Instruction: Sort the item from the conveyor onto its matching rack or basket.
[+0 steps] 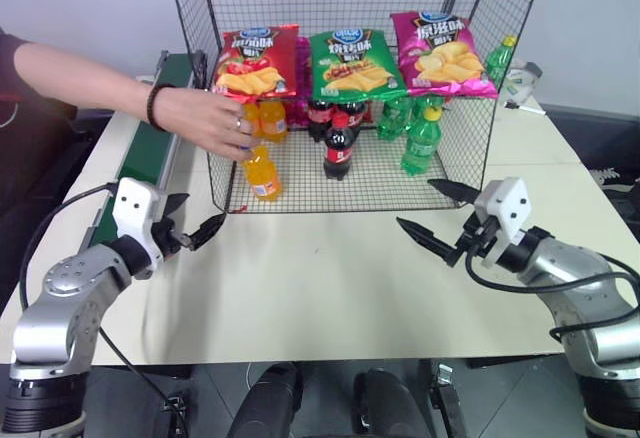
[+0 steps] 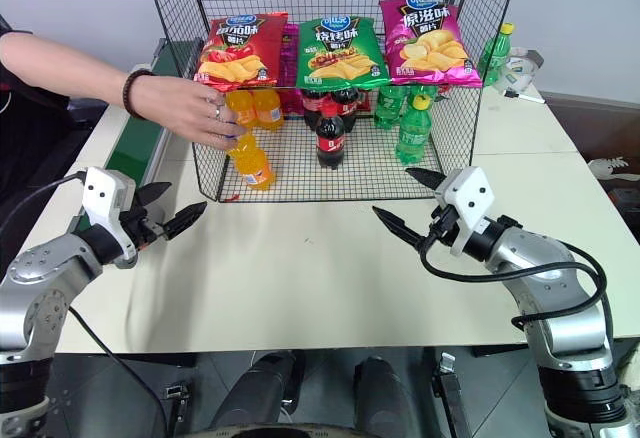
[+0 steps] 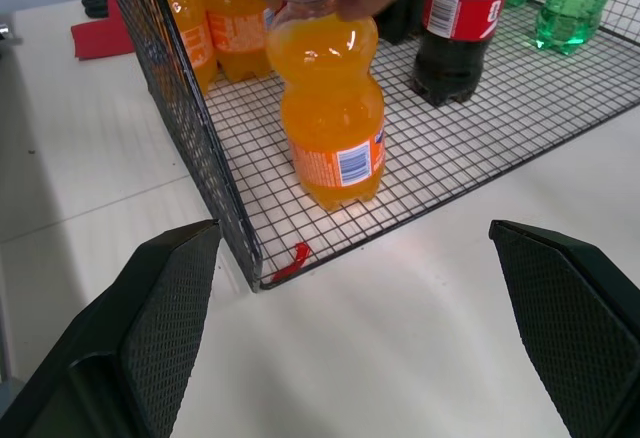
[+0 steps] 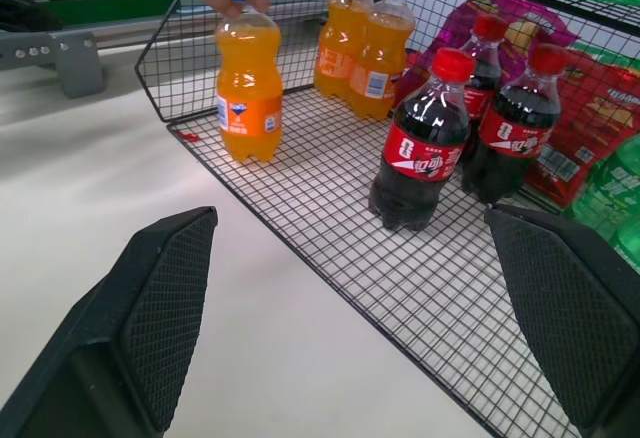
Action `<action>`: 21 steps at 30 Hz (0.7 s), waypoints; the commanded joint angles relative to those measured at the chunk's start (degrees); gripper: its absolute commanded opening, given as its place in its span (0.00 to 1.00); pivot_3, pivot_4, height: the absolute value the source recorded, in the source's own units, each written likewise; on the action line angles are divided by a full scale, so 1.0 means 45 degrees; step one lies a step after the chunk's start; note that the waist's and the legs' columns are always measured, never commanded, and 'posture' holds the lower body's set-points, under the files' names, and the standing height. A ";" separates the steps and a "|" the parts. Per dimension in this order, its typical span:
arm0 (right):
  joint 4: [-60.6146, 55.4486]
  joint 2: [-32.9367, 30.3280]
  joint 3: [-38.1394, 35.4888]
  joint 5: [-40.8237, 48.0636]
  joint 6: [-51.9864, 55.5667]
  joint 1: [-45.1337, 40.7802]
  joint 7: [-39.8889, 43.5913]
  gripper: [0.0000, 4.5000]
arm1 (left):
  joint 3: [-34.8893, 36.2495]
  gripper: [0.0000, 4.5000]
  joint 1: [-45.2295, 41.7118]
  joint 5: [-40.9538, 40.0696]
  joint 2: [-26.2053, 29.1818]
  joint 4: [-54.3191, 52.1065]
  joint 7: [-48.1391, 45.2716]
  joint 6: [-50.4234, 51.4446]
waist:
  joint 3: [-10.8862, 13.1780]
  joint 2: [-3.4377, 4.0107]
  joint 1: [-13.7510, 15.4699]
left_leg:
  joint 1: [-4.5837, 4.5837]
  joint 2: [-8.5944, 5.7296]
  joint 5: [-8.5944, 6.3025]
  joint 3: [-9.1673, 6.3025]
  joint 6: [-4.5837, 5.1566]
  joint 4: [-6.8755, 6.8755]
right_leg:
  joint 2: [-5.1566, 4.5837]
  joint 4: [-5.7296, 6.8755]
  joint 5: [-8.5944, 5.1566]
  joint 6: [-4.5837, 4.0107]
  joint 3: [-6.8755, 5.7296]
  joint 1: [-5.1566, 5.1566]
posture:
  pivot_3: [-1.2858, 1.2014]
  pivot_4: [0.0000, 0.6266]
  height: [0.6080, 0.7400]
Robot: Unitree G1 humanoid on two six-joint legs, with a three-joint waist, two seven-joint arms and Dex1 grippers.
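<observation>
1. Soda bottle [image 1: 262, 172], orange with a blue cap, stands upright on the grid floor of the black wire rack [image 1: 460, 128], at its near left corner.
2. A person's hand [image 1: 205, 121] reaches in from the left and grips the bottle by its cap.
3. Two more orange bottles [image 4: 364, 42] stand farther back in the rack; cola bottles [image 1: 338, 145] are at the middle and green bottles [image 1: 421, 141] to the right.
4. Three chip bags [image 1: 351, 63] hang across the rack above the bottles.
5. The conveyor [image 1: 150, 138] runs along the left side of the desk [image 1: 330, 278], beside the rack.
6. The left tool [image 1: 193, 226] hovers over the desk near the rack's near left corner, fingers apart and empty.
7. The right tool [image 1: 437, 216] hovers near the rack's near right corner, fingers apart and empty.
</observation>
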 commanded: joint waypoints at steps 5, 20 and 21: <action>-0.0121 -0.0021 0.0037 -0.0058 0.0022 -0.0569 -0.0034 1.00 | 0.0141 1.00 -0.0402 0.0113 -0.0128 -0.0139 0.0158 -0.0463 | 0.0000 0.0000 -0.0002 | 0.0000 0.0000 0.0000 0.0000 0.0000 0.0000 | 0.0001 0.0000 0.0000 0.0000 -0.0001 0.0000 | 0.52 0.24 1.00; 0.0527 0.0186 0.0289 -0.0322 -0.0600 -0.0839 0.0061 1.00 | 0.0184 1.00 -0.0753 0.0360 -0.0336 0.0358 0.0266 -0.0979 | 0.0001 0.0001 -0.0003 | 0.0000 0.0000 0.0000 0.0000 0.0001 -0.0001 | 0.0002 -0.0003 0.0001 0.0002 -0.0001 0.0001 | 0.52 0.24 1.00; 0.0547 0.0225 0.0330 -0.0347 -0.0642 -0.0845 0.0040 1.00 | 0.0183 1.00 -0.0767 0.0374 -0.0344 0.0373 0.0269 -0.0994 | 0.0000 0.0001 -0.0003 | 0.0000 0.0000 0.0000 0.0001 0.0001 -0.0001 | 0.0002 -0.0003 0.0001 0.0002 -0.0001 0.0001 | 0.52 0.24 1.00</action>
